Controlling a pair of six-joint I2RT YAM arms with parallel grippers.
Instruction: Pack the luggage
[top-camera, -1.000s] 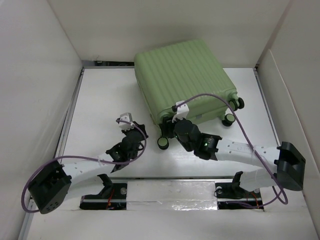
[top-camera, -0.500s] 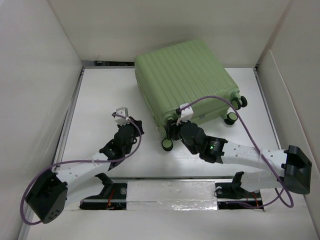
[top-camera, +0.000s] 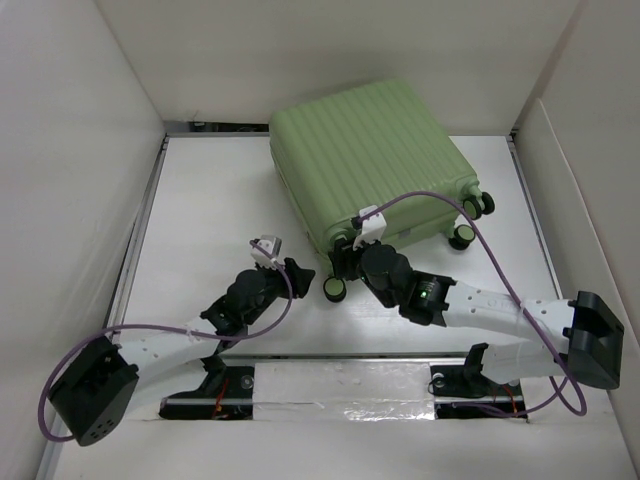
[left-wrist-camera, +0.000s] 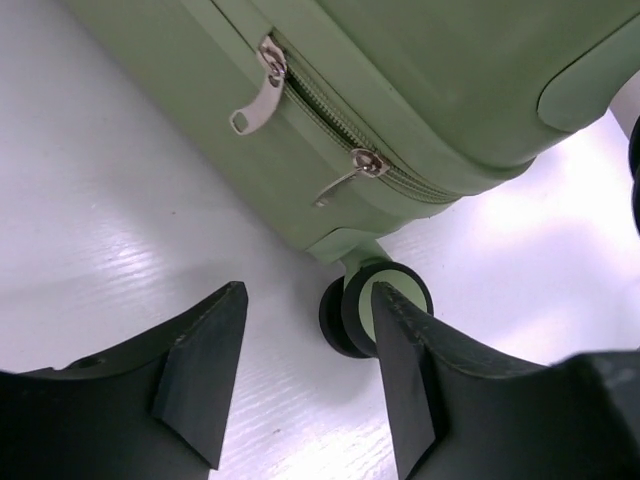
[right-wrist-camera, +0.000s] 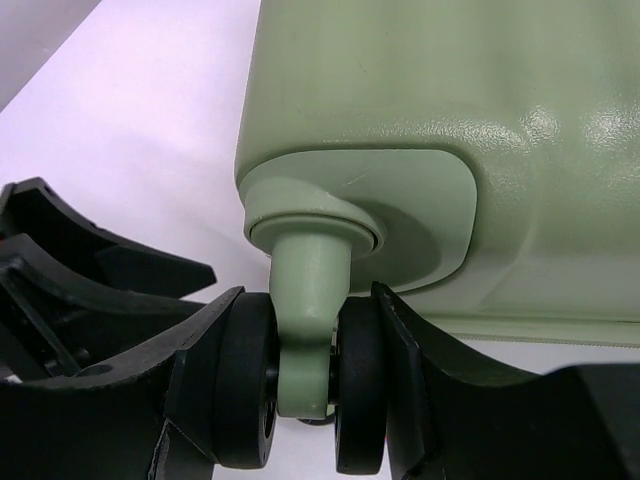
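Jaws of right gripper (right-wrist-camera: 308, 300) clamped either side of a caster wheel (right-wrist-camera: 248, 380) under the luggage (top-camera: 370, 150), left gripper (left-wrist-camera: 310, 300) jaws apart, holding nothing, another wheel just beyond one finger (left-wrist-camera: 400, 370)

A white table (top-camera: 210, 190) sits boxed in by white walls (top-camera: 70, 150) along its left, far and right edges. A metal rail (top-camera: 141, 230) runs down the left edge; silvery tape (top-camera: 340, 411) lines the near edge.
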